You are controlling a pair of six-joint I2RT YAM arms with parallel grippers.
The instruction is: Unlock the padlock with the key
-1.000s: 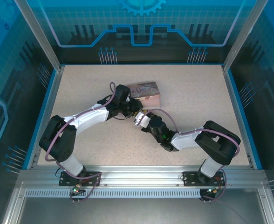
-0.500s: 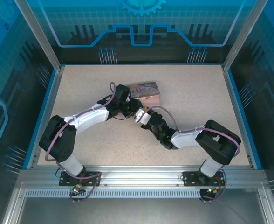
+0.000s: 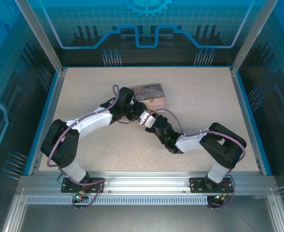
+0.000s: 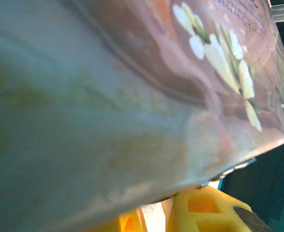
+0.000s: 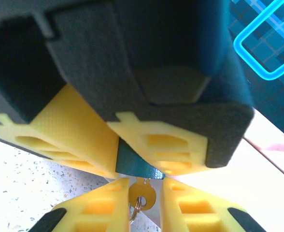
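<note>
Just beside the pink tin (image 3: 150,93), the left gripper (image 5: 132,162) is clamped on the padlock (image 5: 137,169). The right gripper (image 5: 144,189) is part open around the key (image 5: 142,196), whose head sits directly under the padlock.

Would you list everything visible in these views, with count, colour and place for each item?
padlock: one, dark blue, clamped between the left gripper's fingers
key: one, brassy, just under the padlock, between the right gripper's fingertips
tin: one, pink, illustrated, on the table just beyond the grippers
table: one, speckled beige
left gripper: one, yellow fingers, shut on the padlock
right gripper: one, yellow fingers, part open around the key
left arm: one, white and black, reaching in from near left
right arm: one, white and black, reaching in from near right
</note>
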